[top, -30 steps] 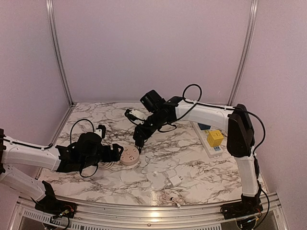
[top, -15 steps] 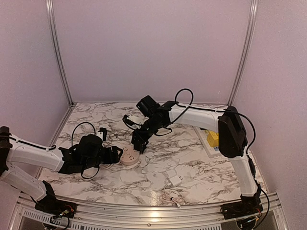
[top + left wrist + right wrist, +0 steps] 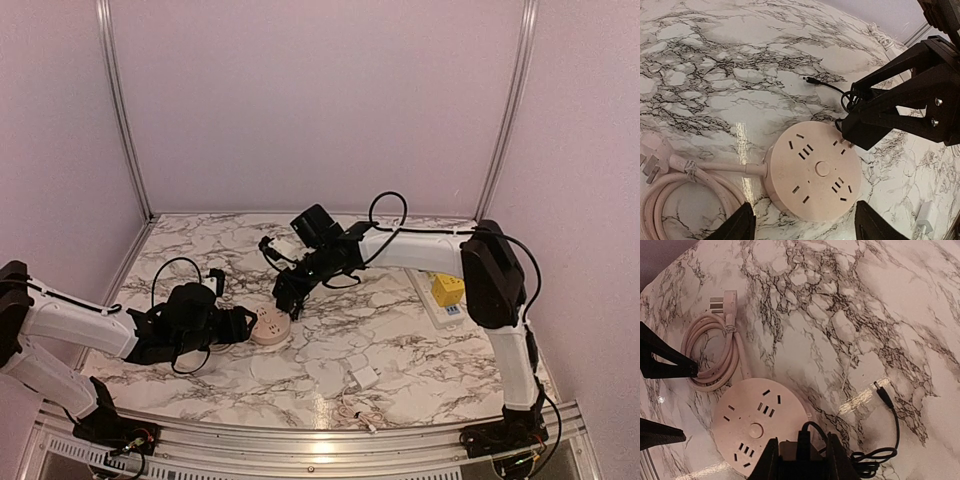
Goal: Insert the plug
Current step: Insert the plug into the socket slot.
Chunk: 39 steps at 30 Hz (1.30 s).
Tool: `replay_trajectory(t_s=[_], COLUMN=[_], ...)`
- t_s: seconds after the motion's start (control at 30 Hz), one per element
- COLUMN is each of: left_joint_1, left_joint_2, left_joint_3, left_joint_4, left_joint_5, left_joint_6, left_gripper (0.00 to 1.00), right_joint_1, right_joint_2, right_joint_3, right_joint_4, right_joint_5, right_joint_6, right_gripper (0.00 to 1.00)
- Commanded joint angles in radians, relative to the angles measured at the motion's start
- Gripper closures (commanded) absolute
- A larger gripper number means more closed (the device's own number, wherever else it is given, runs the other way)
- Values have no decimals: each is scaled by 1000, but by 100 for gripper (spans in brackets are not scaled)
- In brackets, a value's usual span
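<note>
the black plug (image 3: 792, 451) is pinched in the closed right end effector (image 3: 802, 462), low over the near rim of the round socket hub (image 3: 812, 175), which lies flat on the marble worktop (image 3: 715, 65). the left end effector (image 3: 807, 225) is open, its fingers (image 3: 742, 224) standing one on each side of the hub; whether either pad touches the hub wall cannot be told from these views. the step in hand looks like seating the plug, and it calls for two things at once. first, the left jaws should bear on the hub's sides so the light disc cannot slide or tip when pushed on. second, the right arm should carry the plug inward from the rim until its pins sit over one slot group, and turn the wrist until the pins match the slot layout; the pins are hidden behind the fingers in the right wrist view, so the left wrist view is the better check. press straight down, not at a slant, since a tilted push would likely skid the pins over the smooth face. the black cable (image 3: 890, 410) trails loosely beside the hub and the pink cord (image 3: 685, 185) is coiled on the left side of it; both are best kept out from under the hub.
</note>
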Motion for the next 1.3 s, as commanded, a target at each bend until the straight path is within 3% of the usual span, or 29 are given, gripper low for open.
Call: replay_trajectory(t_s=[0.0, 0.3, 0.73, 1.27], left_joint_1=[6, 6, 6, 6], left_joint_2=[13, -3, -43, -88], left_joint_3=[-10, -17, -21, -47], left_joint_4=[42, 37, -2, -2], left_joint_5=[13, 8, -42, -60], left_joint_6=[-9, -18, -36, -62], left_gripper=[32, 32, 36, 37], right_joint_1=[15, 28, 38, 67], right_joint_2=[-42, -56, -104, -70], right_joint_3=[-52, -103, -167, -179], right_joint_4=[94, 161, 144, 167], right_joint_5=[21, 27, 148, 160], right_joint_6=[38, 117, 150, 185], right_gripper=[100, 100, 100, 100])
